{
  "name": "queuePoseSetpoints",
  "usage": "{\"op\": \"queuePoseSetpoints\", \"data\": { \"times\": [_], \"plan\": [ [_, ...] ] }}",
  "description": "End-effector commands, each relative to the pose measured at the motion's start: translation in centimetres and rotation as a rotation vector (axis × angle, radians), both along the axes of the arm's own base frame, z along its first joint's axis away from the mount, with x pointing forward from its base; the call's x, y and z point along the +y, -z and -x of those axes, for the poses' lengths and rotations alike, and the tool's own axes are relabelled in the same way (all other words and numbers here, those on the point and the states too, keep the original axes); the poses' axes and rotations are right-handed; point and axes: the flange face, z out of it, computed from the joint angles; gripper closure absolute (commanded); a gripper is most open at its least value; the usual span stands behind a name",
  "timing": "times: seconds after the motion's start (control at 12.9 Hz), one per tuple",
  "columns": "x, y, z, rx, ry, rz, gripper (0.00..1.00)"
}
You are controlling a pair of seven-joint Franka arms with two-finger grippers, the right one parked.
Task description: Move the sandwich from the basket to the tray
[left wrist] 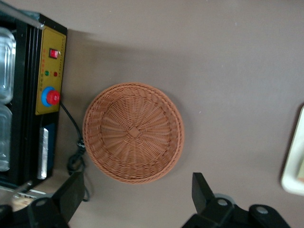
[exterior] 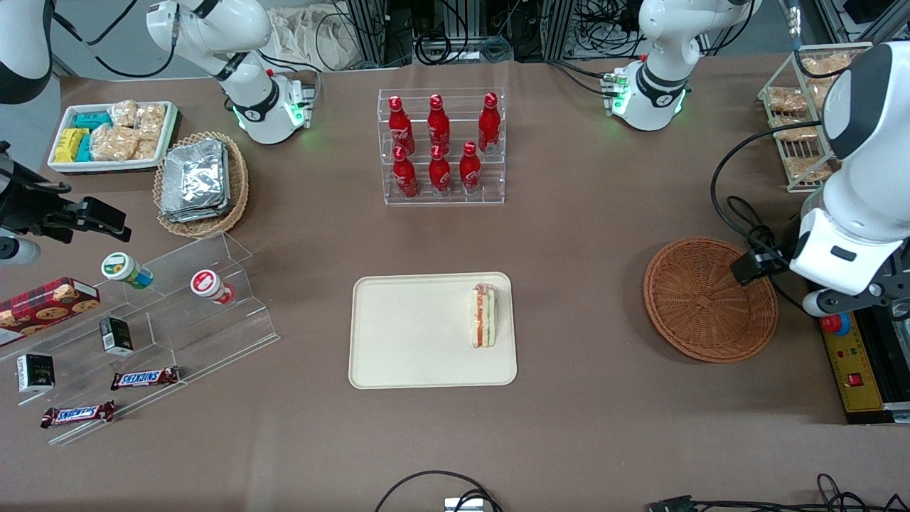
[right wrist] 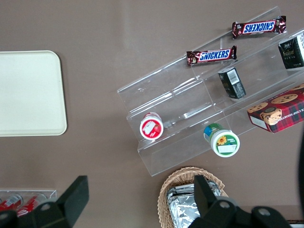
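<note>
1. Brown worktop (exterior: pixel 569 235) carries tray (exterior: pixel 398 334) at centre, basket (exterior: pixel 700 313) toward the working arm's end.
2. Sandwich (exterior: pixel 484 316) lies on the tray, beside the edge facing the basket; long axis runs from the tray's front-camera edge to its bottle-side edge, filling face up.
3. Basket holds nothing; task appears complete.
4. End effector (left wrist: pixel 135 202) hangs above the basket, wide open, holding nothing.
5. Risk: minimal; a low return pass could nudge the basket.

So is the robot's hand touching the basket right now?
Apart. In the left wrist view the gripper hangs open above the empty basket, with bare table visible between fingers and rim. The sandwich lies on the tray.
</note>
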Motion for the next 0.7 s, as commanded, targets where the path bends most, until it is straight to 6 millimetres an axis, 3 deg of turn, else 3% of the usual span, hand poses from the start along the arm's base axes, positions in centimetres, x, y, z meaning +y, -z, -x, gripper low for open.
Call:
{"op": "queuePoseSetpoints", "data": {
  "times": [0.0, 0.08, 0.23, 0.62],
  "plan": [
    [3.1, -1.7, 3.0, 0.032, 0.108, 0.026, 0.00],
    [4.5, -2.6, 3.8, 0.027, 0.122, 0.035, 0.00],
    [5.3, -4.3, 5.4, 0.015, 0.162, 0.040, 0.00],
    [4.7, -7.4, 8.7, 0.005, 0.171, 0.099, 0.00]
  ]
}}
